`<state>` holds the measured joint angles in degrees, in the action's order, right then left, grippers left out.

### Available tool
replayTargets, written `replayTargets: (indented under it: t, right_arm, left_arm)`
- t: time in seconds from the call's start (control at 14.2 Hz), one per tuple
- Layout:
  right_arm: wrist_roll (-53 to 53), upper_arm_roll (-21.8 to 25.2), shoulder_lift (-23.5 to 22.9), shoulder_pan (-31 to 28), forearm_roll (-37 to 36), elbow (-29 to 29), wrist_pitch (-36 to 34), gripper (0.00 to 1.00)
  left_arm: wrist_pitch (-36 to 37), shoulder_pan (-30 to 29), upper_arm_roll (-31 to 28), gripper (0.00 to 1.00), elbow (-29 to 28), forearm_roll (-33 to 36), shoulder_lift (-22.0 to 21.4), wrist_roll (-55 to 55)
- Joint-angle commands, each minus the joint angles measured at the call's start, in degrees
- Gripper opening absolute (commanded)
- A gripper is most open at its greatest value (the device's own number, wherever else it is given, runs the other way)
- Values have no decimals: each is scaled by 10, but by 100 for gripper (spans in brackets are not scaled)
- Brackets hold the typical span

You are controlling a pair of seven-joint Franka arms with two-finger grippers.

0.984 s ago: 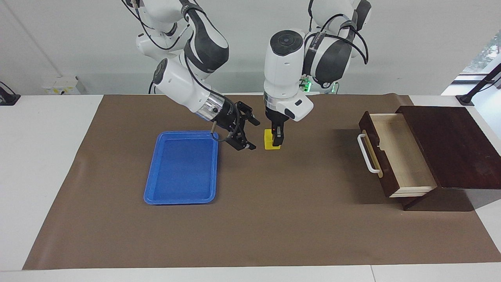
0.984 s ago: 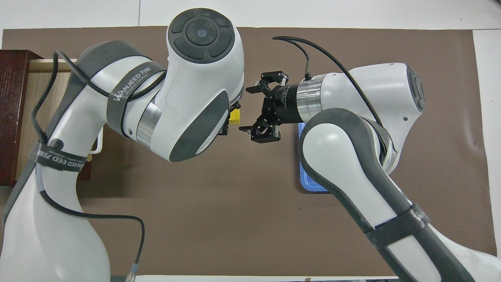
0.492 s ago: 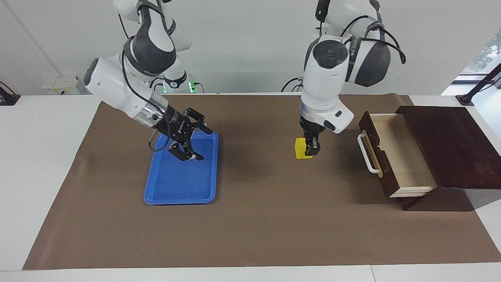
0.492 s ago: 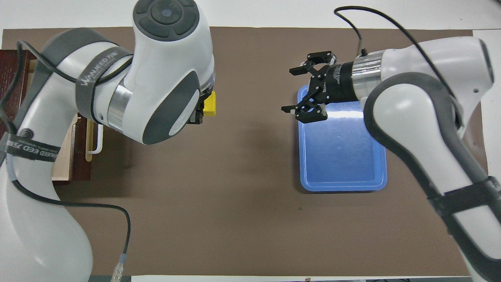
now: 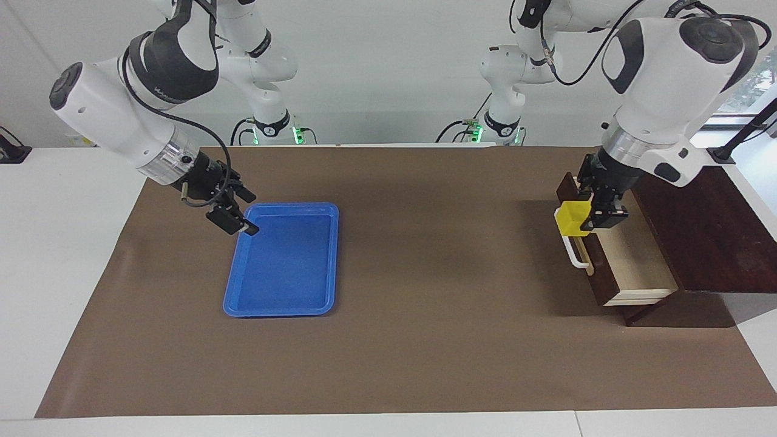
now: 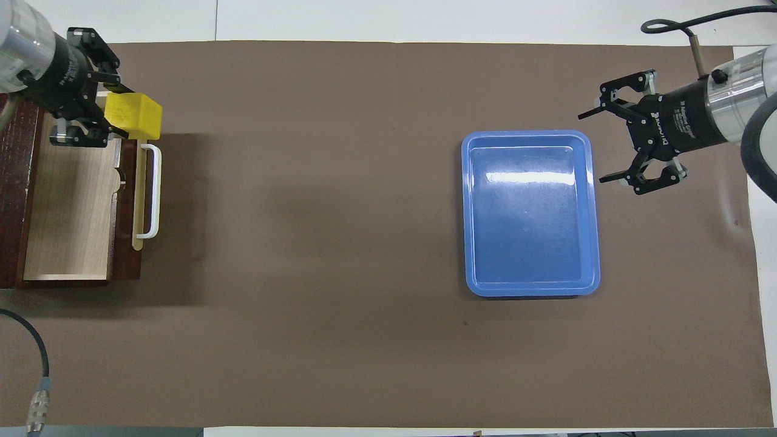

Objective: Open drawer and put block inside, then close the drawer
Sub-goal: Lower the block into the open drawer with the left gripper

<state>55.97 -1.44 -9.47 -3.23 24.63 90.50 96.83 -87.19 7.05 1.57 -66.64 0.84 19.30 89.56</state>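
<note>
The surface [image 5: 425, 340] carries the dark wooden box with the drawer [image 5: 628, 252] pulled open at the left arm's end, and a blue tray [image 5: 282, 261] toward the right arm's end. The left hand [image 5: 598, 212], closed on the block [image 5: 573, 218], holds it in the air over the drawer's front panel, above the white handle [image 5: 570, 246] rather than over the pale interior. The right hand [image 5: 234, 213], fingers spread and holding nothing, is drawing away past the tray's corner.

Risk, as judged: released here, the block would strike the front panel or handle and tumble onto the surface in front of the drawer; it must first travel on over the cavity. The grip appears to sit toward one side of the cube, so it could twist loose in transit.

Against the frame one second earlier: the block was then near mid-surface beside the tray, with both hands close together there; the two arms have since drawn well apart, and the drawer stands open as before.
</note>
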Motion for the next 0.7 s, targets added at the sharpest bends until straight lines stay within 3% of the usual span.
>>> replayTargets:
  t: [0.0,0.28,0.49,0.63]
  right_arm:
    - [-198,-4,30,-20,-78,1,-39,100]
    - [-435,-1,70,-27,-181,3,-69,100]
    - [-546,-1,115,-27,-230,3,-92,100]
    - [-602,-3,134,-26,-258,1,-101,100]
  left_arm:
    - [-12,-43,4,0,-37,-10,-16,-55]
    - [-60,-79,3,0,-92,-5,-17,-90]
    - [-86,-104,3,0,-131,-4,-20,-106]
    - [-131,-106,0,0,-195,-4,-41,-104]
